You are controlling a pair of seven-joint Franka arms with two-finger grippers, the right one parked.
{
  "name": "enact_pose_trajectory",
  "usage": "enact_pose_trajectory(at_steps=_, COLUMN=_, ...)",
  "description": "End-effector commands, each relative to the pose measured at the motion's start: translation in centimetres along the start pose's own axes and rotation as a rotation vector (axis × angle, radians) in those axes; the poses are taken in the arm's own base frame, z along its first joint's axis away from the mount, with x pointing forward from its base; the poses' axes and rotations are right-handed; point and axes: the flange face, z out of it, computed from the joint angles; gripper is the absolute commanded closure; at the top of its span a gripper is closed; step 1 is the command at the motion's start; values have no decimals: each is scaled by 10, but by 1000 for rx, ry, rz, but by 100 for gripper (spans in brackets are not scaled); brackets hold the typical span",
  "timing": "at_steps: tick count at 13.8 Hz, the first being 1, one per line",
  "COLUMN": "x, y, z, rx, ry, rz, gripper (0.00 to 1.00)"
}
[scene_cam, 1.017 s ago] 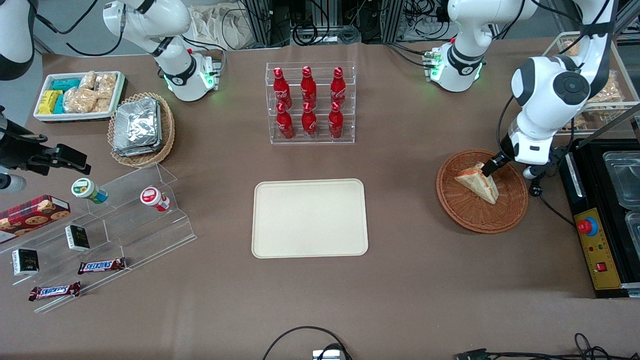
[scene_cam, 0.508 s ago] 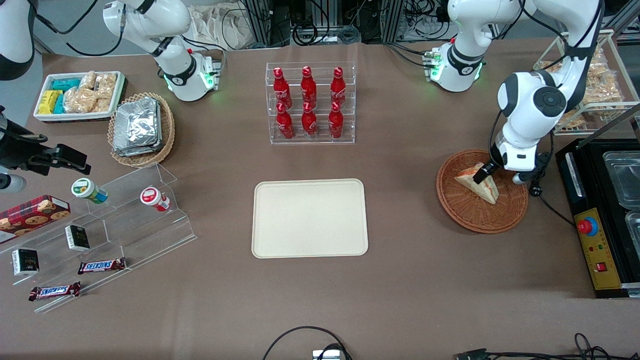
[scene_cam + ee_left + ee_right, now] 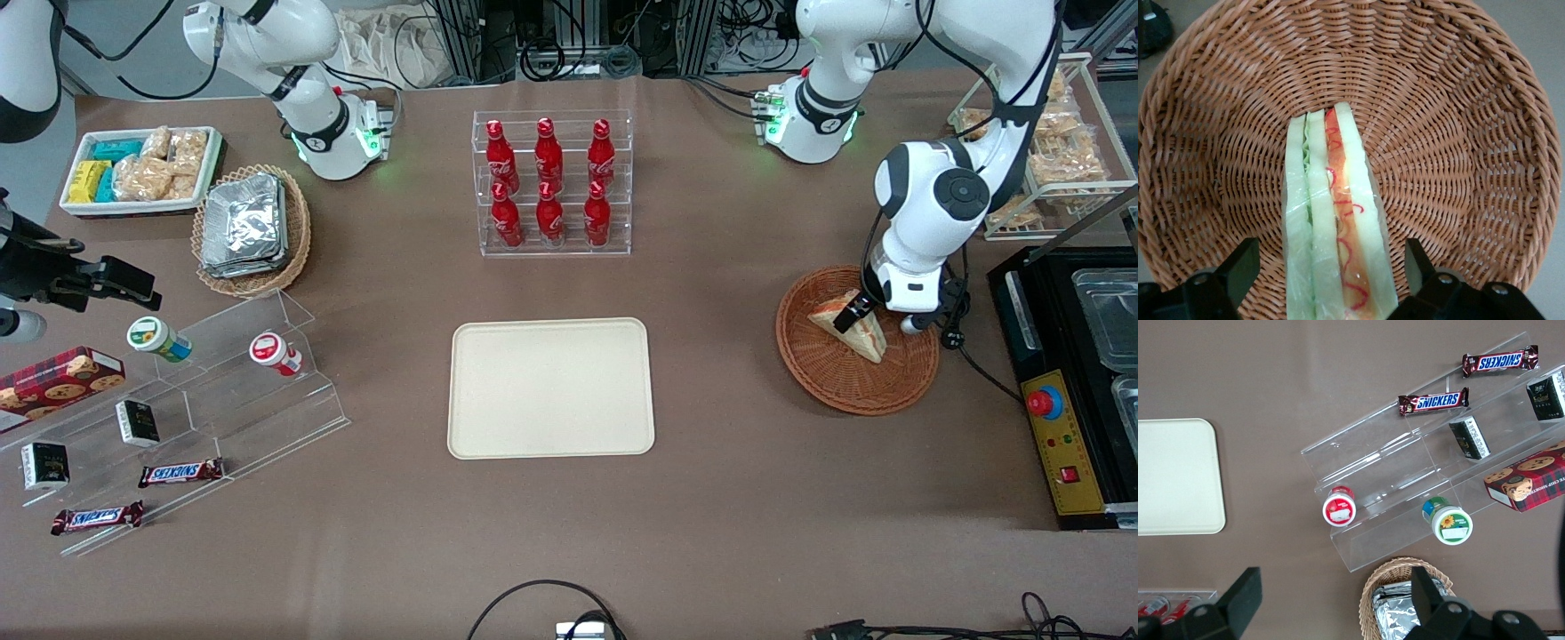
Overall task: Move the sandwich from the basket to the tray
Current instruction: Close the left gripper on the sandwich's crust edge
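Over toward the parked arm's end of the surface stands a clear stepped rack with two Snickers bars at its low edge. At about twelve o'clock from the rack sits a tan wicker basket of foil packets. The tray lies flat in the middle of the surface with nothing on it, and a clear stand of red bottles rises at twelve o'clock from it, farther from the front camera. Well apart from the tray, at roughly three o'clock and toward the working arm's end, rests the basket. The sandwich lies inside it, tipped on edge so its red, orange and green filling layers face up. The gripper hangs low over the basket, at about one o'clock from the basket's centre in the front view. Its fingers stand spread wide, one on each side of the sandwich, with basket weave showing between each finger and the bread, so it grips nothing.
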Motion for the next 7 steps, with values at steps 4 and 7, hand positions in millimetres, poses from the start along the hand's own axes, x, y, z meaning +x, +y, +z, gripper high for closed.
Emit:
enact_pose_trajectory(at_steps=4, x=-9, y=-1, z=9, rx=-23, ry=20, rz=-14, gripper=68)
enact_pose_trajectory(at_steps=7, x=-9, y=1, z=5, rx=-23, ry=22, rz=3, gripper=70)
